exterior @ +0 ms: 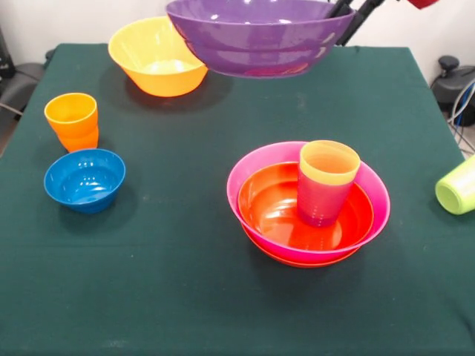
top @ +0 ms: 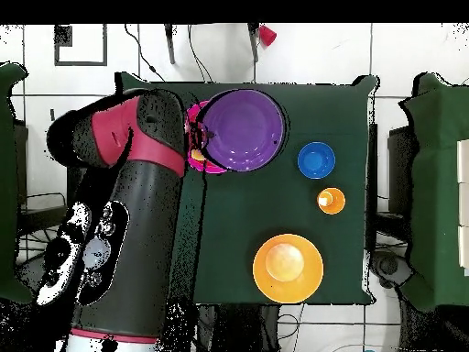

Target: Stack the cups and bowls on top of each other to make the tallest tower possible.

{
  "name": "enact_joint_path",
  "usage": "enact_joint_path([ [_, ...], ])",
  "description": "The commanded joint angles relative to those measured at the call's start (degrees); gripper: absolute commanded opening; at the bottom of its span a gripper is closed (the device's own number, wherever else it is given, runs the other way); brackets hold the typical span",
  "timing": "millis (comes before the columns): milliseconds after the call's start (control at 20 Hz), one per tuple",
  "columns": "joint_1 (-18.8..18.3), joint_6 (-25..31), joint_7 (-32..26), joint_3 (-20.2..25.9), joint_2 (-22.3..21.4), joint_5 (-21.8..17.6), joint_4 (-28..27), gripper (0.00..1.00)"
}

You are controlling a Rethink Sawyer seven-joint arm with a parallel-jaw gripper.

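Front view cuts the end effector (exterior: 343, 7) off at the top edge, but I can tell its grip; the purple bowl (exterior: 260, 37) hangs from it by the rim, clear of the bench (exterior: 163, 297). Below it sits the tower (exterior: 308, 204), pink and red-orange bowls with a yellow cup nested in a pink one. Overhead, the arm (top: 128, 202) and purple bowl hide most of that tower.

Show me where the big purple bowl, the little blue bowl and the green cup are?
purple bowl (exterior: 260, 41), front view, on its outer wall, held up in the air.
blue bowl (exterior: 84, 180), front view, on its inside.
green cup (exterior: 460, 185), front view, on its side, at the right edge.
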Motion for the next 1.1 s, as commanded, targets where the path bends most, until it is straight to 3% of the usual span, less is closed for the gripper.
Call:
enact_joint_path([
  [50, 1.4, 4.7, 12.53, -0.49, 4.12, -1.04, -1.84, 0.0],
  [850, 3.6, 4.45, 16.49, -4.47, 8.39, 0.95, -3.19, 0.0],
  [1100, 3.79, 8.17, 14.66, -5.92, 9.88, 1.13, -5.73, 0.0],
])
